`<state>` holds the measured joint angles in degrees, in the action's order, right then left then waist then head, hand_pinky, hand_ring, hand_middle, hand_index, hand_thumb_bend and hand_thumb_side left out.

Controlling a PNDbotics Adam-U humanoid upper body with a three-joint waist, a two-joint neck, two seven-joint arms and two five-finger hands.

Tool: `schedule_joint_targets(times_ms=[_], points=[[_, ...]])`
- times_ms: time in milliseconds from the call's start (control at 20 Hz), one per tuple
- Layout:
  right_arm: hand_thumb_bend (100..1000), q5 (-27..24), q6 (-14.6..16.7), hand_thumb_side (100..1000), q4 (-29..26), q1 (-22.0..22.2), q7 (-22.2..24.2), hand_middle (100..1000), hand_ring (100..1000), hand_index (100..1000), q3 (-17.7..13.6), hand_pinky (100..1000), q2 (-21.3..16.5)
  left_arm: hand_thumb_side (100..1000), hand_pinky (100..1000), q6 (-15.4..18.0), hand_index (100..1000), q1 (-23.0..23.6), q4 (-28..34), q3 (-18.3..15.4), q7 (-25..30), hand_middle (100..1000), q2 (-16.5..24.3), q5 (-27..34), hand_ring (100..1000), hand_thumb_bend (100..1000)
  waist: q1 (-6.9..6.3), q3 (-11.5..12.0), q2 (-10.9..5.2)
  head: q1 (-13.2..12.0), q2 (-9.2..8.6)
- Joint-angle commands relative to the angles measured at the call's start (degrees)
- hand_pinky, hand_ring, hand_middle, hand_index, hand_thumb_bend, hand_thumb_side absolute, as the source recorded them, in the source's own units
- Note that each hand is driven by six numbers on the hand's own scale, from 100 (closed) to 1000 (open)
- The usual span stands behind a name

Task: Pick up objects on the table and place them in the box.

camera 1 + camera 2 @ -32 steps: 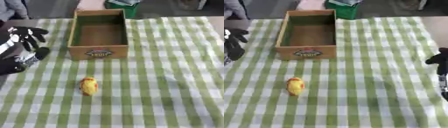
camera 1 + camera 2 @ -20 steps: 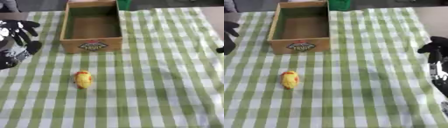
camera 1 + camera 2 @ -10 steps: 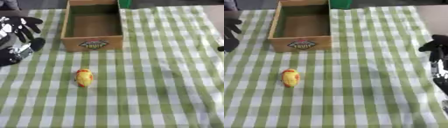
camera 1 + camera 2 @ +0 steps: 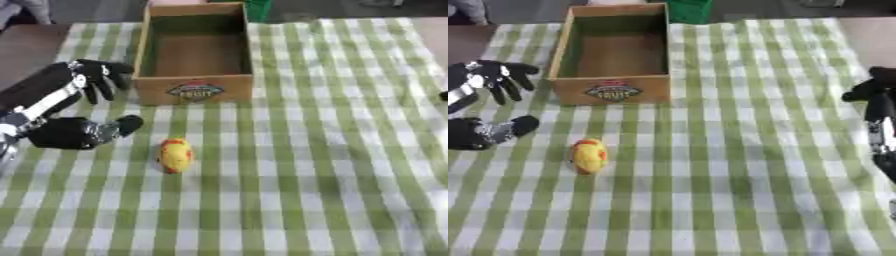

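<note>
Bench [image 4: 350, 150] under green-checked cloth, carrying one box and one loose object. One cardboard box [image 4: 194, 52], far left of centre, nothing inside. Left hand [image 4: 74, 107] now further in from the left edge than half a second ago, fingers [image 4: 98, 80] spread and released, thumb near the object but apart: likely the approach to a first pick. Right hand [image 4: 877, 107] at right edge; fingers impossible to judge. One yellow-and-red object [image 4: 175, 155] lying near of the box.
</note>
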<state>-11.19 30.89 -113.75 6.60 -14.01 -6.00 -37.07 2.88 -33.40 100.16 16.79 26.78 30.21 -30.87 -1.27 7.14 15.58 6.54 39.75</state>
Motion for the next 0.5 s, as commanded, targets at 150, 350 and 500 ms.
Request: schedule_joint_targets(times_ms=[150,350,500], points=[[100,-1.0,0.0,459,-0.8,-0.2,0.7,570,586,777,-0.8,648,-2.0,654,603,3.3,924,-1.4,-3.6,2.2,4.4,729,0.1,-1.4,711,729,0.23,0.1,-1.23,-0.1,0.28],[100,-1.3,-0.3,460,-0.8,-0.4,1.2,569,586,776,-0.7,648,-2.2,587,640,6.6,940,-1.8,-6.6,3.4,7.7,748,0.7,-2.1,750,738,0.23,0.0,-1.29,-0.5,0.12],[100,-1.4,-0.5,460,-0.8,-0.5,1.5,568,585,775,-0.6,648,-2.1,551,632,8.5,939,-2.0,-7.9,2.7,10.3,723,0.6,-2.6,741,716,0.24,0.0,-1.27,-0.5,-0.05]])
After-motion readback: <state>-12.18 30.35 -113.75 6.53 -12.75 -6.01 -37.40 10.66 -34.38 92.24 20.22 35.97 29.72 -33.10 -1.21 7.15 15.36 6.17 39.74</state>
